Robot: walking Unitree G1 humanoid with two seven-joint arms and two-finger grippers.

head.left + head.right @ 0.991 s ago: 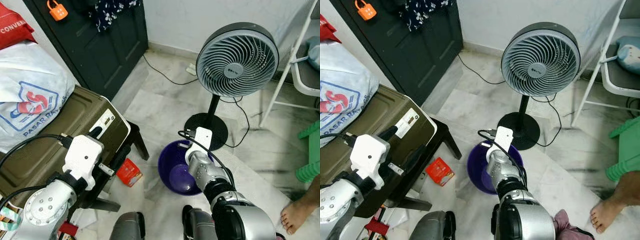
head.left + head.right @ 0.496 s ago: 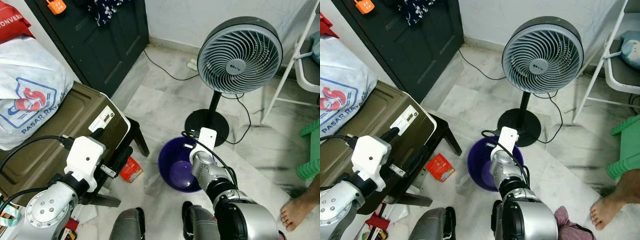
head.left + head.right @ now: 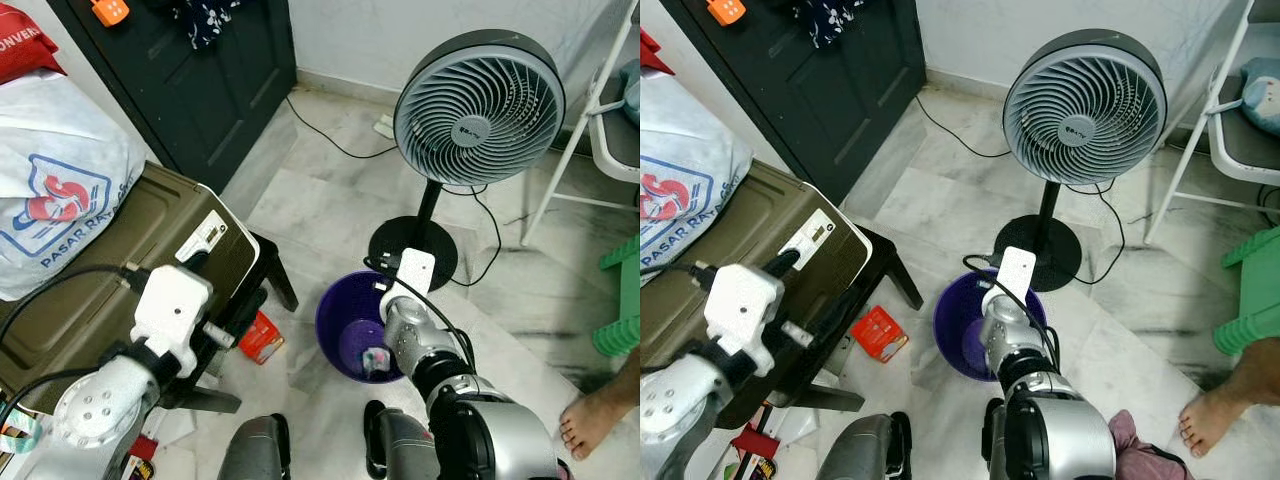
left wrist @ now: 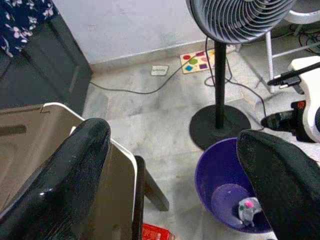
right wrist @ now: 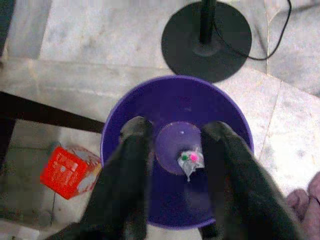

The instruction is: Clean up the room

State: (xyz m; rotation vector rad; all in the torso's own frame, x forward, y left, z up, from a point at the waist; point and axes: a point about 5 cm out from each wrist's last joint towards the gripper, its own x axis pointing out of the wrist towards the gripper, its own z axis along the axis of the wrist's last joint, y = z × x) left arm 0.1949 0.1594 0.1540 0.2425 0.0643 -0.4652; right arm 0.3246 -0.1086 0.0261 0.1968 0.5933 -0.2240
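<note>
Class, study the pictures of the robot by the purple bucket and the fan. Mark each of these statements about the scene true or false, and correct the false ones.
1. A small crumpled wrapper lies at the bottom of the purple bucket. True.
2. The right gripper is shut on the wrapper. False: its fingers are open above the bucket, and the wrapper lies loose below them.
3. The standing fan is tipped over on the floor. False: it stands upright on its round black base, behind the bucket.
4. A red carton lies on the floor beside the bucket, outside it. True.
5. The left gripper holds the red carton. False: its fingers are open and hold nothing.
</note>
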